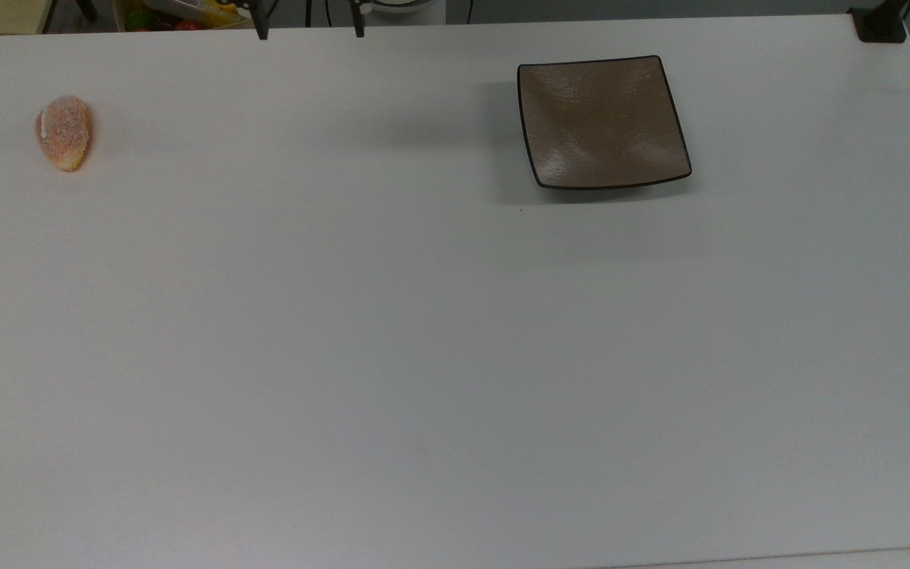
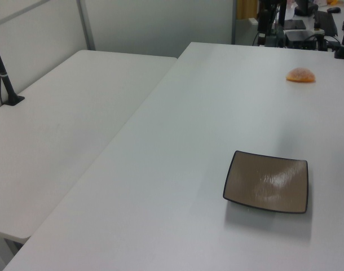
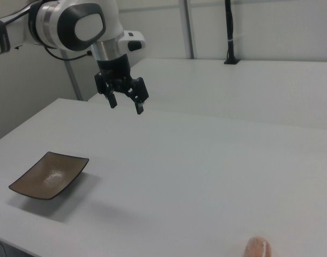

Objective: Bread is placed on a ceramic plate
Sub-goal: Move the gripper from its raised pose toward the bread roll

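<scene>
The bread point(image 1: 65, 133), a small orange-pink bun with a white stripe, lies alone on the white table point(image 1: 423, 332) at the top view's far left. It also appears as the bread point(image 2: 300, 75) and the bread point(image 3: 258, 249). The ceramic plate point(image 1: 602, 122) is a square brown dish with a dark rim, bare, at the top view's upper right; plate point(image 2: 267, 182), plate point(image 3: 49, 174). My gripper point(image 3: 126, 106) hangs open and holds nothing, well above the table. In the top view the gripper point(image 1: 310, 32) sits at the table's far edge, between bread and plate, apart from both.
A black post base point(image 1: 881, 24) stands at the table's corner in the top view's upper right. A bin of colourful items point(image 1: 186, 12) sits beyond the far edge. A second white table point(image 2: 59, 130) adjoins, with a black pole point(image 2: 5, 79) on it.
</scene>
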Robot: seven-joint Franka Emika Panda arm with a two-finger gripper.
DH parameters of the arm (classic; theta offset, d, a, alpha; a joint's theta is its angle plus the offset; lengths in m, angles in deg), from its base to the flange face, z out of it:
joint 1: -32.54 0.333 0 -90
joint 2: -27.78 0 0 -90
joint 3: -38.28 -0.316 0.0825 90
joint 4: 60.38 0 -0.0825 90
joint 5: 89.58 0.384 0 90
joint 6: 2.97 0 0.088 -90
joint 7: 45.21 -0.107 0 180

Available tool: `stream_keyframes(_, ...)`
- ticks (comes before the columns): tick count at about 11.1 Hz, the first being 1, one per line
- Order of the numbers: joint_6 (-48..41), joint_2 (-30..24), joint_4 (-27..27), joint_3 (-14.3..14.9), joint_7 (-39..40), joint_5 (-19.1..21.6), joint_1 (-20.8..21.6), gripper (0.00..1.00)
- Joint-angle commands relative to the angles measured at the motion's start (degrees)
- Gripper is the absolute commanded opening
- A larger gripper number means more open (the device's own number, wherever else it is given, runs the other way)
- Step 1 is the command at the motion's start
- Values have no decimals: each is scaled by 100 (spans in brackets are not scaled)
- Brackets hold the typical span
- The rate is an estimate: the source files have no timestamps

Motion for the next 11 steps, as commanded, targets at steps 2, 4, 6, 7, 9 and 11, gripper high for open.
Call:
stream_keyframes(2, -328, -123, 99, 27, 268, -18, -486, 100)
stream_keyframes(4, -275, -87, 99, 44, 837, -45, -1003, 100)
stream_keyframes(6, -144, -70, 81, 490, 1558, -316, -1147, 100)
stream_keyframes(7, 40, -43, 90, 745, 1857, -352, -1138, 100)
stream_keyframes(9, 531, 210, 125, 1098, 2280, -397, -1225, 100)
stream_keyframes(11, 980, 553, 178, 1143, 2457, -397, -1523, 100)
